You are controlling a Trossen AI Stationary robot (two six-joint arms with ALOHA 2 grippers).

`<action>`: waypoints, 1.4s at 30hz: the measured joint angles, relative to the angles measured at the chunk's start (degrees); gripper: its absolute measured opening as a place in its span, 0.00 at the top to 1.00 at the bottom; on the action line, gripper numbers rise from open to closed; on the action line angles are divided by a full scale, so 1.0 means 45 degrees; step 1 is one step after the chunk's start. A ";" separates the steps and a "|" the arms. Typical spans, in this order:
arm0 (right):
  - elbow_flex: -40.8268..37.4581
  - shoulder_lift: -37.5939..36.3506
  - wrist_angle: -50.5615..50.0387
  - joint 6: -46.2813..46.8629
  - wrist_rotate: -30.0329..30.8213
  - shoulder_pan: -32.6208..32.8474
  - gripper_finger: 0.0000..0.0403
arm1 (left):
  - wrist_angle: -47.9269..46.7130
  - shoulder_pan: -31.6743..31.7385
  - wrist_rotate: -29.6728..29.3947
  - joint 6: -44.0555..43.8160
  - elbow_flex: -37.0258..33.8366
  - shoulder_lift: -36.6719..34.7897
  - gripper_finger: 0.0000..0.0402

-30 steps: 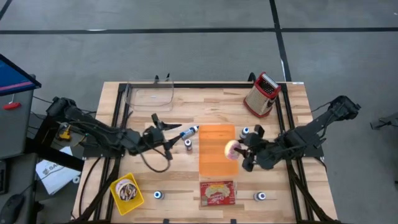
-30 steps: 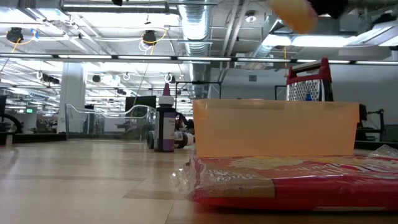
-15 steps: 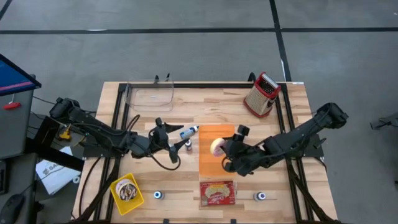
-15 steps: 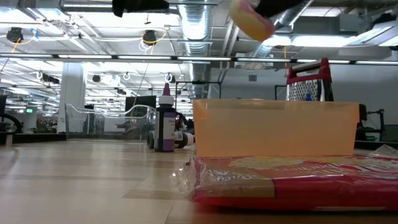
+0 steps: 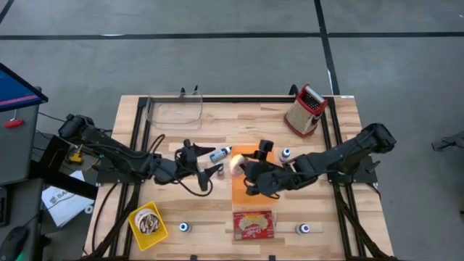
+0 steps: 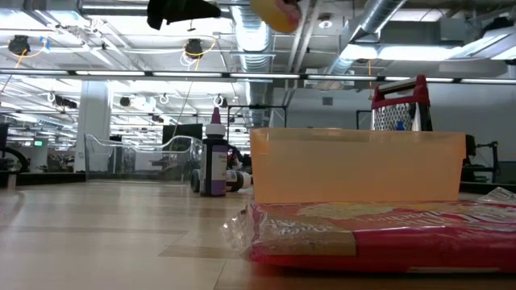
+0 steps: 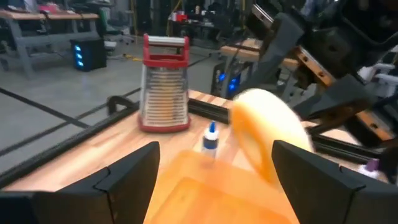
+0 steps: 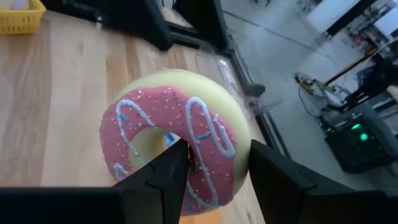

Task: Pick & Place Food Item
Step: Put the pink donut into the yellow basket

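The food item is a donut (image 8: 177,140) with pink icing, white stripes and a pale yellow ring. My right gripper (image 5: 244,172) is shut on it and holds it in the air over the left edge of the orange container (image 5: 255,181). The low view shows the donut (image 6: 278,12) high above the container (image 6: 355,165). My left gripper (image 5: 197,161) hovers just left of the donut, pointing at it, open with nothing in it. In the left wrist view the donut (image 7: 267,134) floats between and beyond the left gripper's spread fingers. My right gripper pinches one side of the donut's ring (image 8: 211,155), with one finger (image 8: 165,174) in the centre hole and the other (image 8: 277,180) outside the ring. The fingers come from the table's right, slanting slightly down. The donut is lifted clear, standing tilted on edge.
A metal grater (image 5: 306,109) stands at the far right, a clear tub (image 5: 174,112) at the far left. A yellow basket (image 5: 147,221) and a red snack pack (image 5: 254,225) lie near the front edge. Small bottles (image 5: 221,153) (image 5: 286,154) flank the orange container.
My right gripper has carried the donut toward the table's left, from the orange container's right side across to its left edge, close to my left gripper. It has rolled on the way, turning the donut with it.
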 joint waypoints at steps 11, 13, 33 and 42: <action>0.0001 0.0235 0.0381 -0.1604 0.0630 -0.0716 0.61 | 0.0716 0.0057 -0.0102 0.1065 -0.0005 0.0410 0.21; 0.0001 0.0241 0.0252 -0.1677 0.0740 -0.0866 0.61 | 0.0751 0.0063 -0.0110 0.1085 0.0000 0.0211 0.20; 0.0001 0.0241 0.0827 -0.3236 0.1102 -0.1083 0.61 | 0.1107 0.1394 0.1847 0.0274 0.0000 0.0174 0.12; 0.0001 0.0241 0.1824 -0.4079 0.0959 -0.1086 0.61 | 0.1378 0.1522 0.1908 -0.0037 -0.0005 0.0884 0.12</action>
